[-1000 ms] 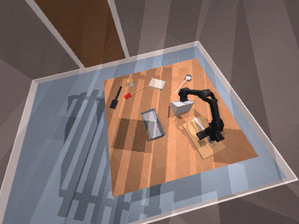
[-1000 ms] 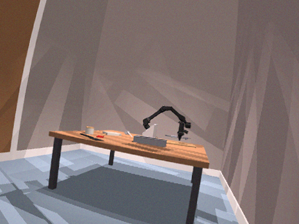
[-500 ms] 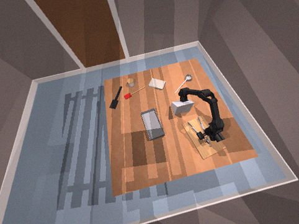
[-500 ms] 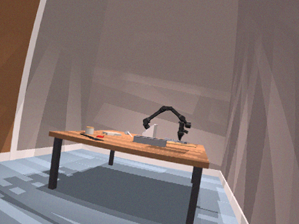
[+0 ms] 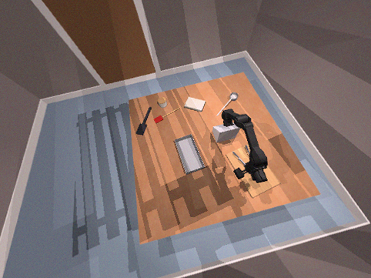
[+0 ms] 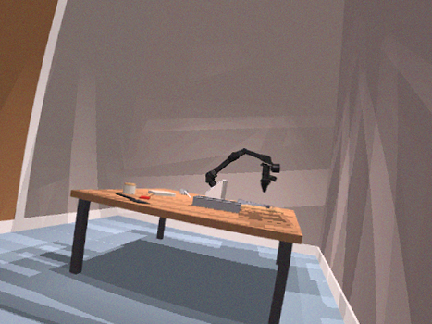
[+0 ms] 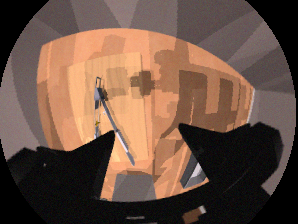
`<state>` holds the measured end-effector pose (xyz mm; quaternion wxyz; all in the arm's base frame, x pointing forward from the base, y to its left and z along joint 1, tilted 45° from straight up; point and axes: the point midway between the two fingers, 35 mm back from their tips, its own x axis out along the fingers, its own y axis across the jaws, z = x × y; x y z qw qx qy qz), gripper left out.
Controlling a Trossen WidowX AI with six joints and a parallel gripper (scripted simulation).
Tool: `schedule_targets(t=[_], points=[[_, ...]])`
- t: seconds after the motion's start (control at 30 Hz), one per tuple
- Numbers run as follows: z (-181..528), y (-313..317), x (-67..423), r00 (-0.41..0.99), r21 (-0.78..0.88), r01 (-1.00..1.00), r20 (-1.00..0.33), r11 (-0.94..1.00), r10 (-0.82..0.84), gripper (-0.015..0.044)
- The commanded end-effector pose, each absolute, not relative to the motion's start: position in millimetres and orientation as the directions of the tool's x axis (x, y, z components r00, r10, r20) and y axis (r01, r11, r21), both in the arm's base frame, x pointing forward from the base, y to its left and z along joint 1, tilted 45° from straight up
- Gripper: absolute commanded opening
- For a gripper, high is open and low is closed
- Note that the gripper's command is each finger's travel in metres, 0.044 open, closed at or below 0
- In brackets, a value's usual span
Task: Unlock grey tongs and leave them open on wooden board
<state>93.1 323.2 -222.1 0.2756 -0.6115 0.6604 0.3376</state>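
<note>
Grey tongs (image 7: 108, 124) lie spread in a narrow V on the wooden board (image 5: 272, 183), below and to one side of the gripper (image 7: 143, 141). Its jaws stand wide apart, holding nothing, hanging above the board. Risk, as a judgement: a low retreat could let a finger clip the tongs and knock them off the board onto the counter (image 5: 170, 206).

tongs (image 5: 239, 159) on wooden board (image 5: 264, 187), roasting tin (image 5: 189, 154) to its left
</note>
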Motion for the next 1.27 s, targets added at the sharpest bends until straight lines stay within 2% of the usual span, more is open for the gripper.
schedule_targets(t=[0.0, 0.23, 0.47, 1.23], points=[[-204.9, 325.4, 130.2, -0.093, 0.108, -0.994, -0.770, 0.014, -0.631, 0.0440], [-201.4, 327.1, 132.9, -0.094, 0.107, -0.994, -0.772, 0.017, -0.629, 0.0440], [-157.2, 349.8, 143.6, -0.113, 0.095, -0.994, -0.796, 0.061, -0.594, 0.0440], [-157.2, 349.8, 143.6, -0.113, 0.095, -0.994, -0.796, 0.061, -0.594, 0.0440]])
